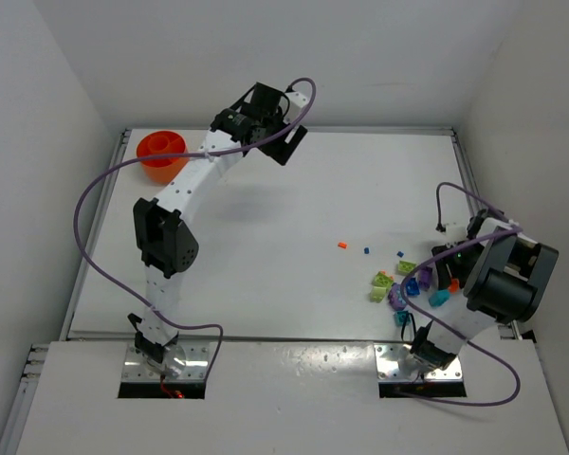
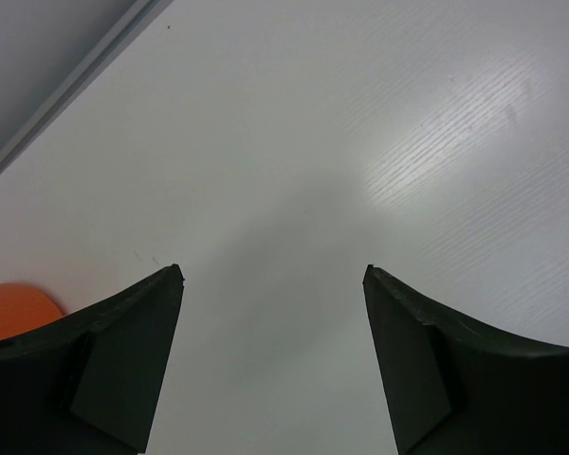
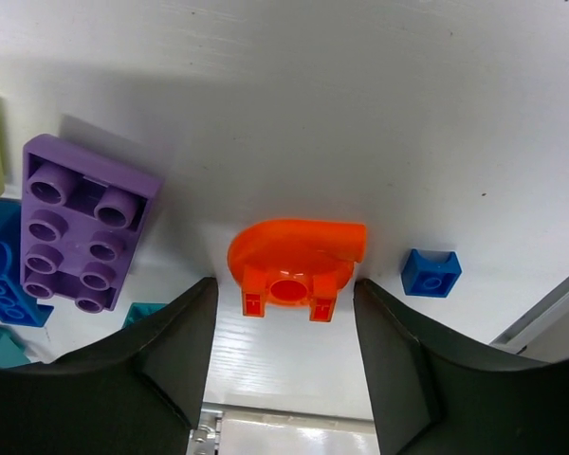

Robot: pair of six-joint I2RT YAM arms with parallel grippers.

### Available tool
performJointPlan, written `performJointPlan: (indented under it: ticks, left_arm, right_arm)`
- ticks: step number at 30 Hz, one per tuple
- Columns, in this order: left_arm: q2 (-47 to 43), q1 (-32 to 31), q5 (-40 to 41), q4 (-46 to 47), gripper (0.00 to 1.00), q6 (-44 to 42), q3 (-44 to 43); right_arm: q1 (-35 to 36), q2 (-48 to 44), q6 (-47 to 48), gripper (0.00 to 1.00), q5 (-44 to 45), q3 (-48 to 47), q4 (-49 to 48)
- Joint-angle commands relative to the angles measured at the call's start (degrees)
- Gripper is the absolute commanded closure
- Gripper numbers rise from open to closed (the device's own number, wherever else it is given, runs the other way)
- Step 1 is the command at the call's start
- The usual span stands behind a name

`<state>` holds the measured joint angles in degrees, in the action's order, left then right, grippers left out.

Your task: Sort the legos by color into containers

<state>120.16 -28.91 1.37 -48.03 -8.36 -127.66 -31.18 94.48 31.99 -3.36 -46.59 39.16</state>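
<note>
Legos (image 1: 383, 281) check, OP here: the top view has the pile bunched right under and beside the right end effector (image 1: 448, 270). A few tiny bits (image 1: 342, 245) have strayed further out, and the orange bowl (image 1: 161, 152) is way off near the left end effector (image 1: 286, 144). Which step is this?

Reply: looks like the pickup of an orange one to me. On the left wrist view the fingers are spread wide with nothing between them. There's only bare surface (image 2: 360, 114) below and a sliver of bowl behind one finger.

OP: and the right wrist view?

Reply: that's the one that tells you anything. The orange brick (image 3: 294, 258) sits squarely between the open fingers, not pinched yet as far as I can see. There's a purple brick (image 3: 81, 223) outside one finger and a small blue brick (image 3: 431, 273) outside the other. From above you can only see some of that. Next I'd guess: close on it, lift, and carry it across to the bowl without nudging the neighbours.
</note>
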Motion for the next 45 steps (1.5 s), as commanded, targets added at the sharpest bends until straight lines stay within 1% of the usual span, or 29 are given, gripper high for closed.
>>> performJointPlan:
  ticks: [1, 2, 10, 18, 24, 25, 26, 31, 36, 38, 45]
  left_arm:
    - [0.08, -0.71, 0.92, 0.31, 0.17, 0.19, -1.81]
    - [0.08, -0.71, 0.92, 0.31, 0.17, 0.19, -1.29]
    - [0.08, -0.71, 0.92, 0.31, 0.17, 0.19, -1.28]
    - [0.60, -0.71, 0.92, 0.83, 0.17, 0.19, -1.28]
    - [0.60, -1.24, 1.44, 0.83, 0.17, 0.19, -1.28]
    - [0.60, -1.24, 1.45, 0.83, 0.17, 0.19, -1.28]
    - [0.60, -1.24, 1.45, 0.83, 0.17, 0.19, -0.76]
    - [0.60, -1.24, 1.45, 0.83, 0.17, 0.19, -0.75]
    - [0.60, -1.24, 1.45, 0.83, 0.17, 0.19, -0.75]
    - [0.60, -1.24, 1.45, 0.83, 0.17, 0.19, -0.75]
    - [0.60, -1.24, 1.45, 0.83, 0.17, 0.19, -0.23]
  right_arm:
    - [0.51, 1.85, 1.58, 0.41, -3.32, 2.19, -3.99]
    - [0.51, 1.33, 1.59, 0.42, -3.32, 2.81, -4.00]
    - [2.26, 0.71, 1.59, 0.43, -0.61, 8.44, -10.67]
    - [3.93, 4.05, -0.70, 0.45, 0.54, 7.92, -12.44]
    - [4.46, 6.69, -1.23, 0.56, 1.07, 6.86, -12.44]
    - [4.46, 6.69, -1.23, 0.60, 1.07, 6.86, -12.44]
    - [4.46, 7.29, -1.83, 0.62, 1.07, 6.86, -13.05]
    - [4.46, 7.83, -3.07, 0.71, 1.07, 3.88, -13.05]
    - [5.60, 10.72, -5.00, 0.75, 1.07, -0.60, -13.67]
    - [6.13, 13.09, -6.49, 0.75, 1.07, -3.85, -13.67]
    - [9.73, 19.42, -10.54, 0.82, -1.30, -15.45, -11.57]
